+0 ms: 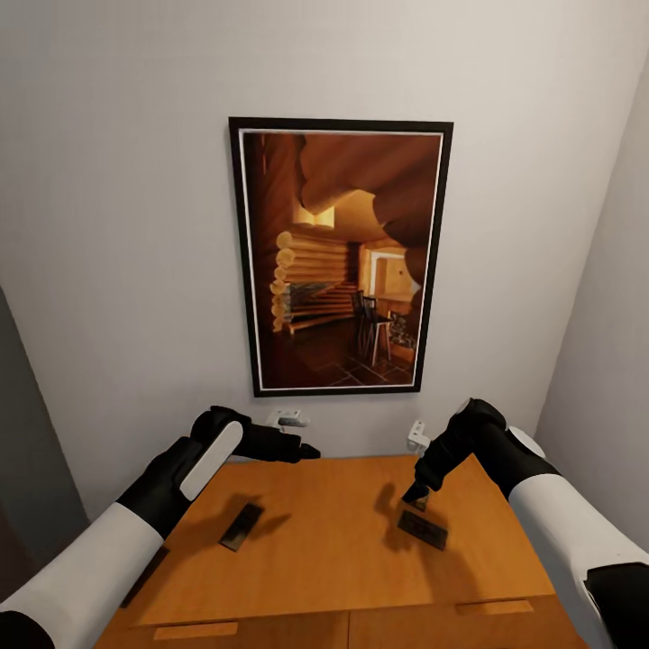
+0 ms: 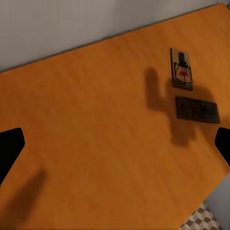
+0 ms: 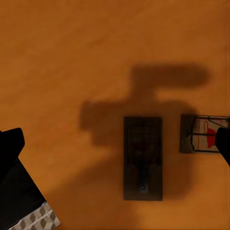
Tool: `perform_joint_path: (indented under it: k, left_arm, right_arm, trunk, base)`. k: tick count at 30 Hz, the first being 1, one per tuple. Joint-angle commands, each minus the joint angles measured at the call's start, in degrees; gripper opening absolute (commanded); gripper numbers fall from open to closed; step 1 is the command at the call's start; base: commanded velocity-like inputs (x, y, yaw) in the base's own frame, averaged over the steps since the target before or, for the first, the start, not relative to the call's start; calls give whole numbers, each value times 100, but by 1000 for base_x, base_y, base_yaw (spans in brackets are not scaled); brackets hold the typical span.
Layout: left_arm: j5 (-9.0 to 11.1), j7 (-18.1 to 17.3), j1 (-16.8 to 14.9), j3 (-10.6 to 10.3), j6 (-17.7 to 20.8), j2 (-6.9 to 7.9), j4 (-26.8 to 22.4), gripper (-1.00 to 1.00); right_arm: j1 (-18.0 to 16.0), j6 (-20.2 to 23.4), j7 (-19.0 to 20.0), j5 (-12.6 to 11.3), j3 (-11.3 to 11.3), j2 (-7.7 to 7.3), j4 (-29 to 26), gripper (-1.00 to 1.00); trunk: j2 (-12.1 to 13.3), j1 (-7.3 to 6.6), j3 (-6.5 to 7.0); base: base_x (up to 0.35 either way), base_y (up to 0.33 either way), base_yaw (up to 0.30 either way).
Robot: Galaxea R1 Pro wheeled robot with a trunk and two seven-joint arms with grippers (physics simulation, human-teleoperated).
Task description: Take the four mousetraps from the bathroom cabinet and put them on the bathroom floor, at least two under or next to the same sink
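Right hand (image 1: 420, 491): mine, black, fingers apart with nothing between them, poised over the right half of the cabinet's worktop (image 1: 333, 532), pointing down. Directly beneath it, one mousetrap (image 1: 423, 529) lying flat in the hand's shadow; in the right wrist view the same trap (image 3: 143, 158) sits centred between my two fingers, and a second mousetrap (image 3: 201, 134) lies just beside it, apart by a narrow gap, showing a red mark on its board. Left hand (image 1: 302, 451): mine, black, fingers spread and holding nothing, held above the far left part of the worktop. A third mousetrap (image 1: 242, 526) lies flat on the left half, nearer than that hand. Behind the cabinet: a grey wall (image 1: 117, 225) carrying a dark-framed picture (image 1: 340, 257) of a log interior. Patterned bathroom floor (image 2: 203, 221) visible past the worktop's corner.
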Motion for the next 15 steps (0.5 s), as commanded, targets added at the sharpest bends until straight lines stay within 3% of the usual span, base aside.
perform_joint_path:
  k: [1, 15]
  left_arm:
    - [-45, -44, -3, -8, 9, 4, -2, 100]
    - [-32, -79, -3, -31, 15, 1, -36, 100]
  right_arm:
    - [-2, 58, 23, 12, 17, -4, -8, 100]
    - [-2, 62, 37, 12, 20, 2, 33, 100]
  trunk:
    - [-5, 3, -3]
    - [-5, 3, -3]
  base:
    - [15, -3, 0]
    - [5, -1, 0]
